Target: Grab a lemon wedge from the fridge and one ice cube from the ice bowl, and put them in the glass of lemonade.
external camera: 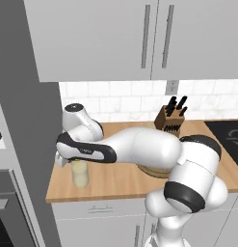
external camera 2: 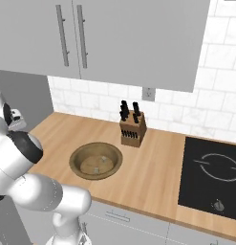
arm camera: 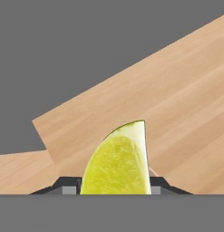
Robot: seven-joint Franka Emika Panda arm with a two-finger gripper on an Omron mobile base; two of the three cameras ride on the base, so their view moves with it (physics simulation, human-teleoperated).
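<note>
The claw [arm camera: 114,192] is gripping the lemon wedge [arm camera: 117,162], which is sitting low in the hand view with its cut face toward the camera and its rind edge pointing up, over bare wood of the table [arm camera: 186,104]. In the left base view the arm is reaching across to the left end of the table, near its front edge, and the glass of lemonade [external camera: 80,173] is standing there directly beneath the dark wrist, so the wedge is probably hanging close above the glass, though the wrist is hiding the exact gap and I cannot say whether the two are lined up. The ice bowl [external camera 2: 96,160] is resting further right along the table, in front of the knife block [external camera 2: 132,128], with pale cubes lying in its bottom, and it is waiting for the second half of the job. The main risk from here is releasing off-centre: the wedge looks about as wide as the glass, so a slight offset could be leaving it perched on the rim or dropping it onto the table beside the glass. Descending too low could also be knocking the light tumbler over and spilling the drink near the front edge.
</note>
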